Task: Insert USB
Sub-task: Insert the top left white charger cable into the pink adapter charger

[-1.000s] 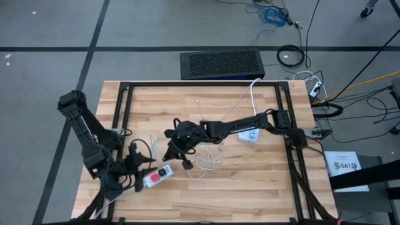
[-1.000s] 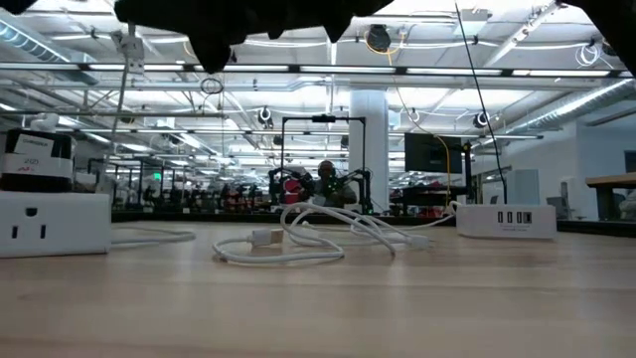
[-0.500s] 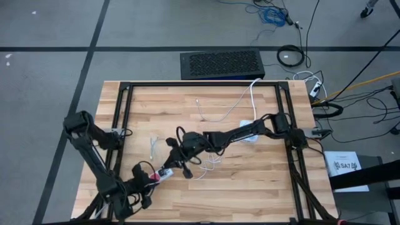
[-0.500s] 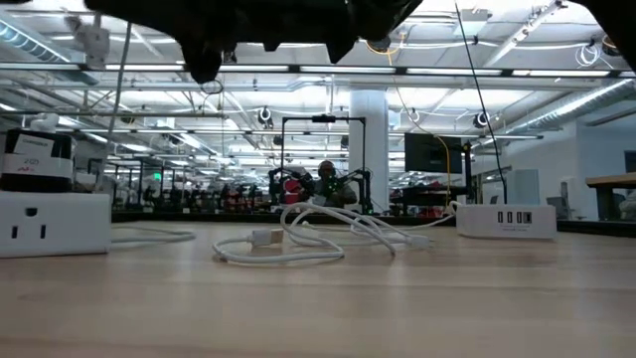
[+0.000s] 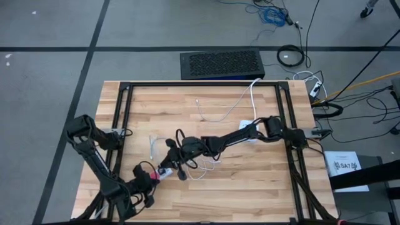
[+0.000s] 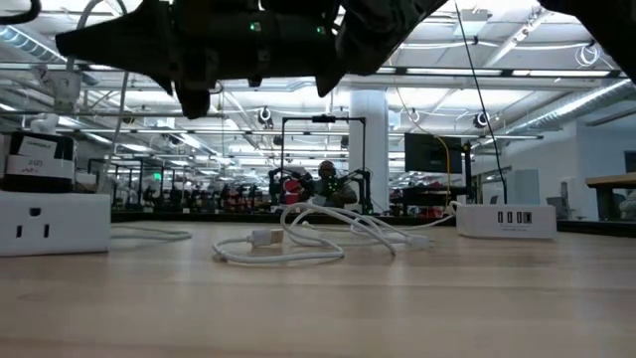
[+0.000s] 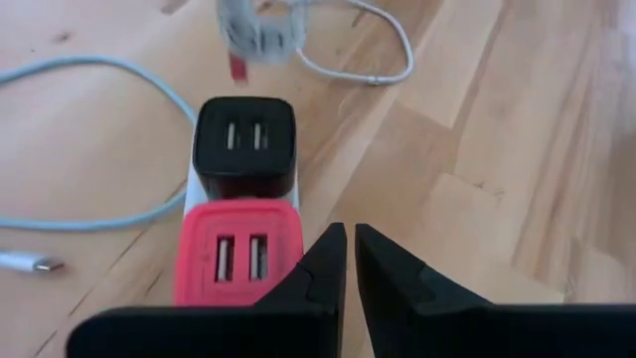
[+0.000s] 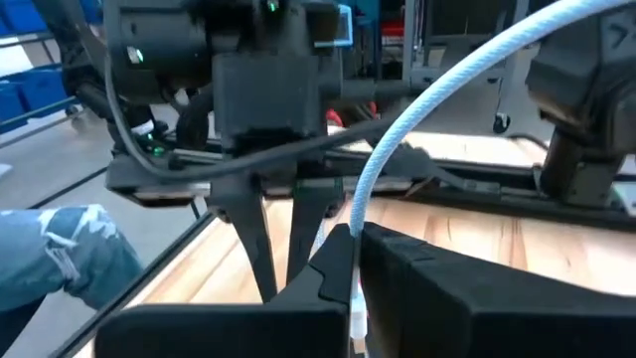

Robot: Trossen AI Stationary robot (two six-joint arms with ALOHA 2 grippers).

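we see the left end effector (image 7: 349,261) nearly clenched, empty, beside the glossy red-and-black charger block (image 7: 241,199). the right end effector (image 8: 355,261), clenched on the braided white cable (image 8: 437,94), faces it; bare wooden counter (image 7: 517,149) lies beyond.

A grey floor (image 5: 50,75) with dark lines surrounds the wooden table (image 5: 250,181); bright ceiling lights (image 6: 556,109) and a white pillar (image 6: 369,139) stand beyond.
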